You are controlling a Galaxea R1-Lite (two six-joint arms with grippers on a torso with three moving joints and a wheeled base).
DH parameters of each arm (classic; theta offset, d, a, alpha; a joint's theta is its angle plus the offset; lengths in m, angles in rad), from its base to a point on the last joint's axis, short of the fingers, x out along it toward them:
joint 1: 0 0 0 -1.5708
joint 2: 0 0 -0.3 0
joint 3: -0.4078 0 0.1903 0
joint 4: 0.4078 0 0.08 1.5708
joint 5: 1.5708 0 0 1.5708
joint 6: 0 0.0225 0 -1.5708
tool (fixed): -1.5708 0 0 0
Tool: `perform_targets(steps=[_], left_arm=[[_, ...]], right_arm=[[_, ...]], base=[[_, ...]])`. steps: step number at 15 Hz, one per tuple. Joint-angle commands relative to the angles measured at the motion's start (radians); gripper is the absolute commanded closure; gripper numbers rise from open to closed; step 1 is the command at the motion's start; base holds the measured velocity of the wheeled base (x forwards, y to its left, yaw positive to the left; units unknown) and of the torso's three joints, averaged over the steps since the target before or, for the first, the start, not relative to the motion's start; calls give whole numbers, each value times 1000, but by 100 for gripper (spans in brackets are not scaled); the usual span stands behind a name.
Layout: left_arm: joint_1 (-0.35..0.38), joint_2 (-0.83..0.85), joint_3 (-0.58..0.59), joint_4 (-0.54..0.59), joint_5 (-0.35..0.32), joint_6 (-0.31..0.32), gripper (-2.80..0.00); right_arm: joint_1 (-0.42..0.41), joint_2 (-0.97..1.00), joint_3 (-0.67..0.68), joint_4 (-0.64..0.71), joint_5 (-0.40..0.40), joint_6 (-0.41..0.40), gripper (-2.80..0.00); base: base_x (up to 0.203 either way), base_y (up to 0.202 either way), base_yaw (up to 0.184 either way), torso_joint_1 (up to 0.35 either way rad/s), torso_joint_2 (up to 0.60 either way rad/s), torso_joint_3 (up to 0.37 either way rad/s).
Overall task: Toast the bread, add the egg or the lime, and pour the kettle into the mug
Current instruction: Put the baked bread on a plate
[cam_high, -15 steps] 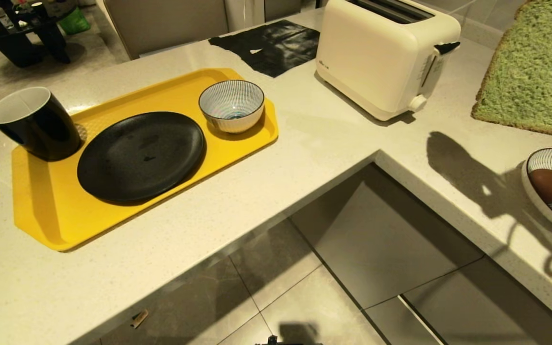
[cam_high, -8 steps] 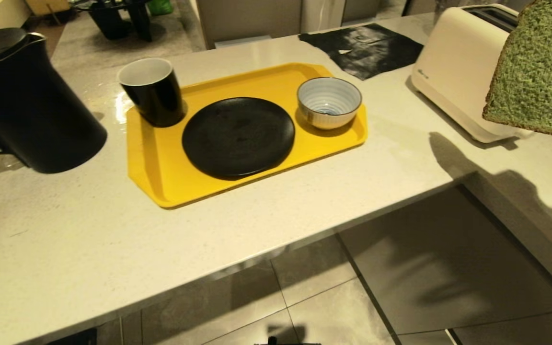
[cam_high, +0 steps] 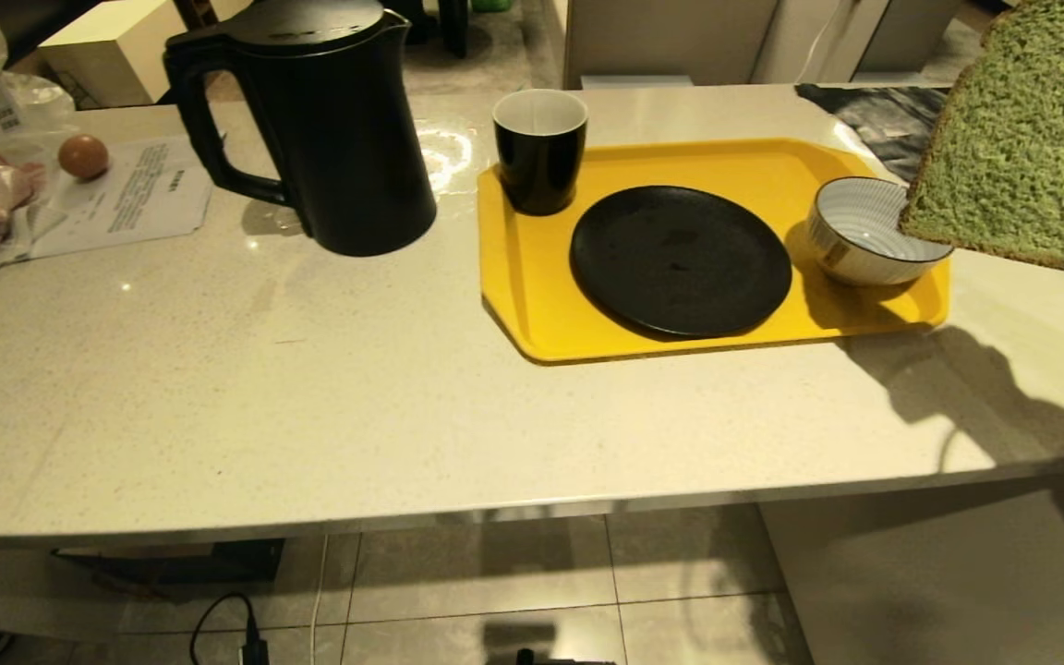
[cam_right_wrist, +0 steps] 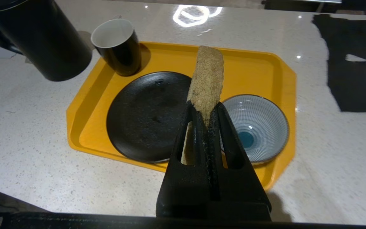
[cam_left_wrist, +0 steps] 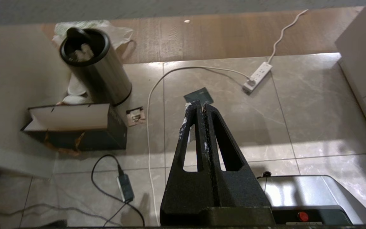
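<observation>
R gripper (cam_right_wrist: pixel 204 116) clamped on bread (cam_right_wrist: pixel 206 81), held edge-up above yellow tray (cam_right_wrist: pixel 259 63), btwn plate (cam_right_wrist: pixel 148 114) & bowl (cam_right_wrist: pixel 254 127). L gripper (cam_left_wrist: pixel 199 106) closed, empty, over floor. Kettle (cam_high: pixel 329 129) beside mug (cam_high: pixel 539 148).

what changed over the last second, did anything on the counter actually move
Only the view swung: the toaster left the picture, and an egg entered. The right gripper stays shut on the bread; mug, black plate and bowl unmoved on the tray.
</observation>
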Motion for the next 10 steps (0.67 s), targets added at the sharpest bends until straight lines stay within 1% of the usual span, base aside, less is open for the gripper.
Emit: perform_targets(steps=[1,5,6,8,10], left_arm=[[0,0,0,0,0,0,0],[0,1,0,0,0,1,0],[0,1,0,0,0,1,0],[0,1,0,0,0,1,0],[0,0,0,0,0,1,0]], right_arm=[[0,-1,11,-2,2,-1,0],[4,8,13,-7,6,-4,0],[19,17,12,-9,7,-5,0],[82,41,19,-42,4,-2,0],[157,81,42,-149,0,25,0]], base=[[3,-2,87,6,-1,6],[0,0,0,0,0,0],[0,0,0,0,0,0],[0,0,0,0,0,0],[0,0,0,0,0,0]])
